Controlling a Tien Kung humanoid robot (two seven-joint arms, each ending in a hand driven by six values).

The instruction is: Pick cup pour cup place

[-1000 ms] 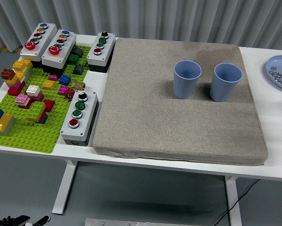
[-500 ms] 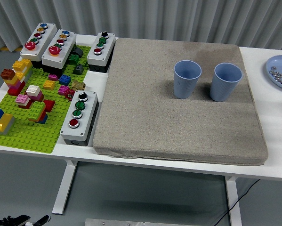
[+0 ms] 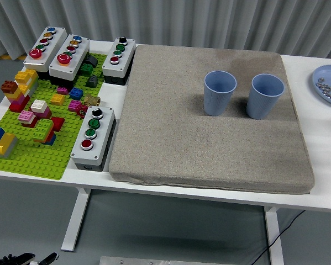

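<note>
Two blue cups are standing upright on the grey mat [image 3: 209,116], the left cup [image 3: 219,93] just beside the right cup [image 3: 264,95], both toward the mat's far right part and apart from each other. Neither robot hand is showing over the table, so finger state cannot be told. Left of the mat, button boxes [image 3: 93,138] are sitting by a green brick plate [image 3: 30,152]; right of it, a blue dish [image 3: 326,83] is lying. Nothing but the dark tips at the top right edge is differing from the earlier frames; both cups are staying put.
</note>
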